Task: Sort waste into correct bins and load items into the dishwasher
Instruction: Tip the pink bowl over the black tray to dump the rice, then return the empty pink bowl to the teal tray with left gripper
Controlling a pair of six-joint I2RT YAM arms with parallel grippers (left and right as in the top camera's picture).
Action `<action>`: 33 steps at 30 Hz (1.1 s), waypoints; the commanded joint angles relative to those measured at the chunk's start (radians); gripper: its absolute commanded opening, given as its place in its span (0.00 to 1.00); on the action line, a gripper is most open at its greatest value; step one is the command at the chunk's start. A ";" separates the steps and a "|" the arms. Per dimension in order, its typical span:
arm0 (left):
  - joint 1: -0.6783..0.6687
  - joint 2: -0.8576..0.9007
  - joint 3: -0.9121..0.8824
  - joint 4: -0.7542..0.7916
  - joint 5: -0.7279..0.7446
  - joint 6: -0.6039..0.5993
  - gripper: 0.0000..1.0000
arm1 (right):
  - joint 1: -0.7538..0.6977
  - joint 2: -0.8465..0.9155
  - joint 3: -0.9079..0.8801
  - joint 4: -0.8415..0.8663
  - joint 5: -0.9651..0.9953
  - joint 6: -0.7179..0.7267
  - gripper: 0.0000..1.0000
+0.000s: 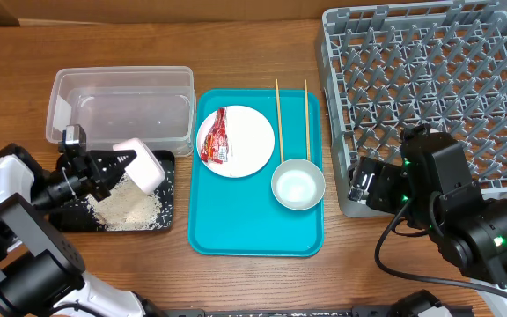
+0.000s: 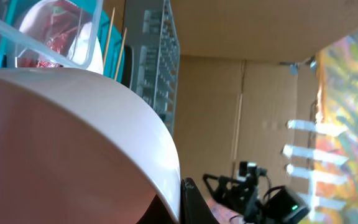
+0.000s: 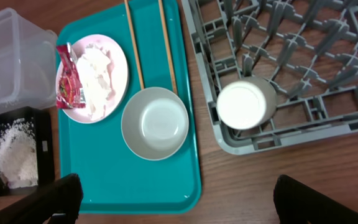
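White dish between left jaws

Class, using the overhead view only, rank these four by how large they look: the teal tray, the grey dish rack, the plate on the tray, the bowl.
1. grey dish rack, even though the frame edge cuts part of it off
2. teal tray
3. plate
4. bowl

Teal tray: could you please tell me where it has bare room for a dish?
Free: on the teal tray, the near strip in front of the plate and bowl, widest at the left. Crowded: the far half, with plate, chopsticks, bowl.
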 commanded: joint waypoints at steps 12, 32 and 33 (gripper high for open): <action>-0.203 -0.110 0.020 0.084 -0.277 -0.008 0.04 | -0.003 -0.003 0.013 0.020 0.018 0.001 1.00; -1.257 -0.272 -0.003 0.560 -1.401 -1.383 0.04 | -0.003 -0.003 0.013 0.030 0.018 0.000 1.00; -1.286 -0.249 -0.003 0.569 -1.414 -1.407 0.04 | -0.003 -0.003 0.013 0.029 0.018 0.000 1.00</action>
